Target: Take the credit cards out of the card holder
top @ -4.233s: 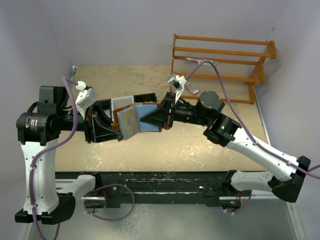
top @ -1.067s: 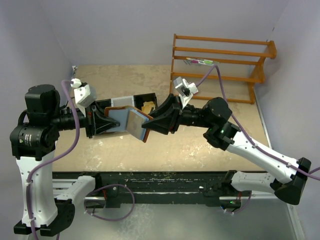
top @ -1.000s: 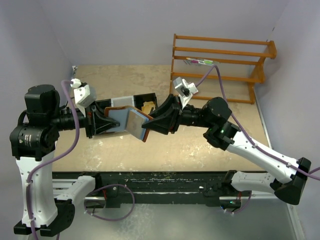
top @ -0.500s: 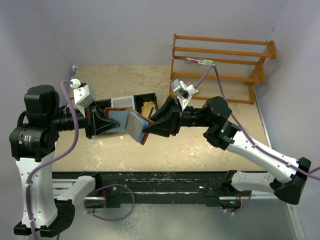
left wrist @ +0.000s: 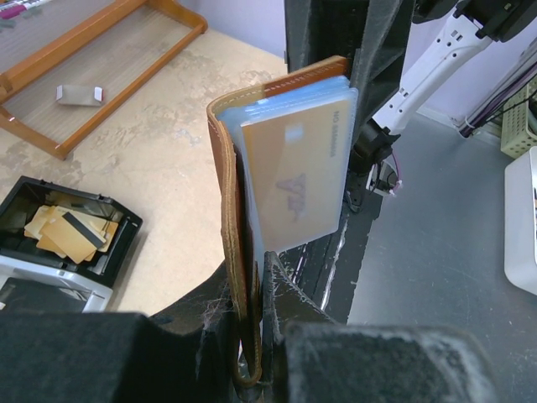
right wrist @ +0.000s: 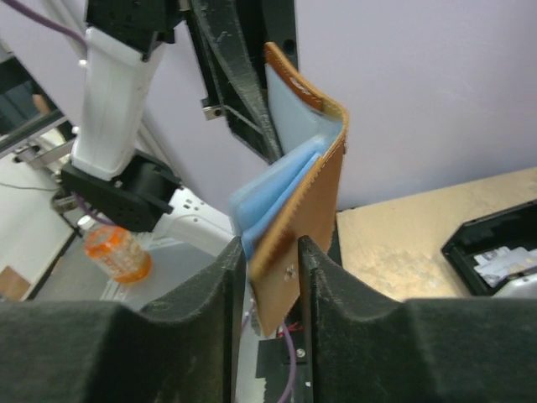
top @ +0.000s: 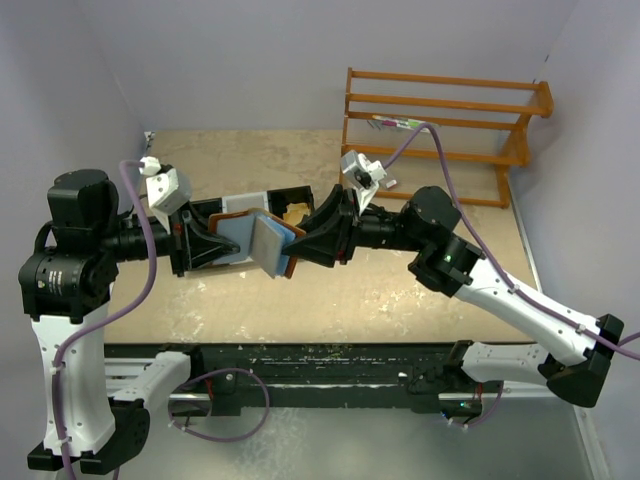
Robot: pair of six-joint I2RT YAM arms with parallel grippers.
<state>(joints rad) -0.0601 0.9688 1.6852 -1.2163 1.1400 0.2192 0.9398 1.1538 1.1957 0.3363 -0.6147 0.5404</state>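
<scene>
Top external, holder: the holder hangs in the air between the two arms, above the table and just in front of the tray. It rests on nothing.
Left wrist, cards: the cards sit in the holder, a tan one in front and blue plastic sleeves behind. They stand up past the leather edge, and others already lie in the tray.
Right wrist, fold: the holder is bent open, with blue sleeve edges showing inside the bend.
Risk, wrong grip: the right gripper seems to have leather as well as card between its fingers. A pull from there would likely drag the whole holder and free no card.
Risk, slip: the left gripper pinches only the low end of one flap. A hard tug from the right could slide the leather out of it.
Risk, drop: a card that comes loose in mid-air would fall to the table or into the tray.
Left gripper: nearly closed, it clamps the lower part of one flap between its fingers.
Right gripper: part open around the other flap, with brown leather and a blue sleeve edge in the gap. Whether either pad bears on a card alone cannot be told.
Surroundings: the rack stands well apart at the far right.
</scene>
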